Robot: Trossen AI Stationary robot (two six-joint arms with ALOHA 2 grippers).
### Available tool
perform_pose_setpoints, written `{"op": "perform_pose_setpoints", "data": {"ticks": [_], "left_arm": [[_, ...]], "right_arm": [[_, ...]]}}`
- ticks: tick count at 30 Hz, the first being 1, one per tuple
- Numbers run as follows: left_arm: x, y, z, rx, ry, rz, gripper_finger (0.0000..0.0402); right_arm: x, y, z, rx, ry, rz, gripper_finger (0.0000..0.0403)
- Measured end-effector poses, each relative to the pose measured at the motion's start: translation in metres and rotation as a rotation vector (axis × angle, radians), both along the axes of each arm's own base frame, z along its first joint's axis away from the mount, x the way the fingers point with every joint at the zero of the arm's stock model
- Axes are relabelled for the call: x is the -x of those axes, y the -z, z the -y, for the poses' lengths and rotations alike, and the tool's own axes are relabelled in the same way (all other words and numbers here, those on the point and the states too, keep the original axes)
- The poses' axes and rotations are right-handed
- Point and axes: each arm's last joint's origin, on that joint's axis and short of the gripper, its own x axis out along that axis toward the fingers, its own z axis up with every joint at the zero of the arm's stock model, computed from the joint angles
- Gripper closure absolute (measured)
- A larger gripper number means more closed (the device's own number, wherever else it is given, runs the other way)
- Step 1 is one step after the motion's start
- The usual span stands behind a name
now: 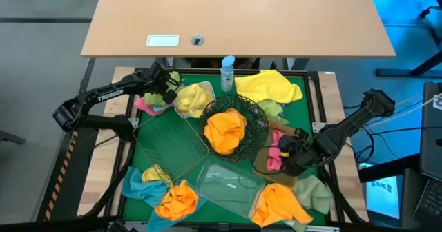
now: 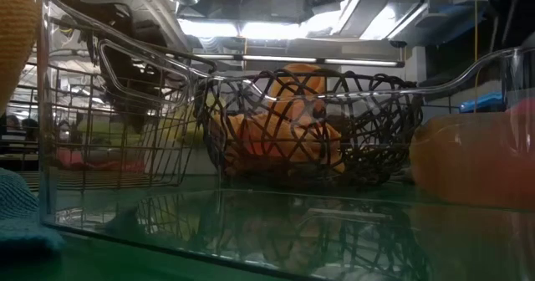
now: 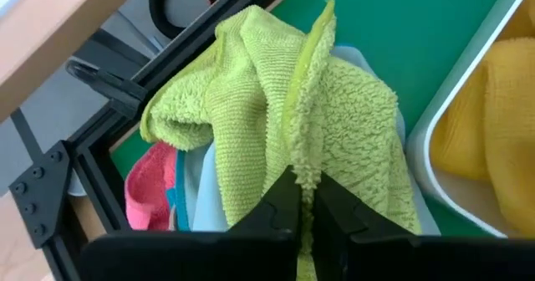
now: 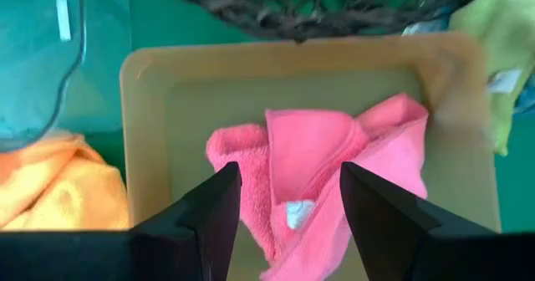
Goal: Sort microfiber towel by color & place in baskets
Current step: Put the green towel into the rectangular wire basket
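While my left tool [image 3: 303, 199] sits at the far left corner of the green mat [image 1: 166, 132], its two dark fingers are pinched together on a fold of a pale green towel [image 3: 284, 122]; that towel lies on top of a small heap with a pink towel [image 3: 150, 189] and a light blue one under it, just beside the white tub [image 1: 193, 99], which holds a yellow towel [image 3: 493, 122]; my right tool [image 4: 288, 201] hangs over the tan tray [image 4: 167, 89] on the right side of the mat, its fingers spread apart and gripping nothing, with a crumpled pink towel [image 4: 326, 168] lying in the tray between and beyond them; seen from above, the round black wire bowl [image 1: 257, 125] stands at the middle of the mat with an orange towel [image 1: 226, 130] inside it; the rectangular wire basket [image 1: 166, 142] lies to its left, and the clear plastic tray [image 1: 228, 184] lies nearer the front edge; loose towels ring the mat: a large yellow one [image 1: 271, 87] at the back beside a small blue-capped spray bottle [image 1: 227, 73], a blue one [image 1: 135, 184] and an orange one [image 1: 178, 199] at the front left, another orange one [image 1: 277, 203] and a dull green one [image 1: 314, 190] at the front right; behind the mat stands a pale wooden desk [image 1: 238, 18].
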Motion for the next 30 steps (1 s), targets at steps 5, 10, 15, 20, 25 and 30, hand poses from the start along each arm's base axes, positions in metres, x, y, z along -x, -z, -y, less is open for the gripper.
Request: {"op": "perform_pose_setpoints", "data": {"ticks": [5, 10, 15, 20, 25, 30], "left_arm": [[-0.005, -0.021, -0.003, -0.028, 0.005, 0.026, 0.0398], [-0.006, -0.062, -0.004, -0.102, 0.005, 0.095, 0.04], [0.003, -0.112, 0.006, -0.18, 0.007, 0.169, 0.04], [0.012, -0.161, 0.031, -0.216, 0.064, 0.357, 0.0401], [0.026, -0.202, 0.064, -0.264, 0.158, 0.568, 0.0401], [0.044, -0.227, 0.095, -0.241, 0.273, 0.772, 0.0401]], "right_arm": [[-0.001, -0.005, 0.002, 0.057, 0.015, 0.043, 0.0201], [-0.001, -0.005, 0.002, 0.073, 0.02, 0.055, 0.0201], [-0.001, -0.005, 0.002, 0.073, 0.02, 0.055, 0.0201], [-0.002, -0.006, 0.003, 0.106, 0.029, 0.08, 0.0201], [-0.002, -0.006, 0.004, 0.136, 0.037, 0.103, 0.0201], [-0.002, -0.006, 0.004, 0.142, 0.039, 0.107, 0.0201]]}}
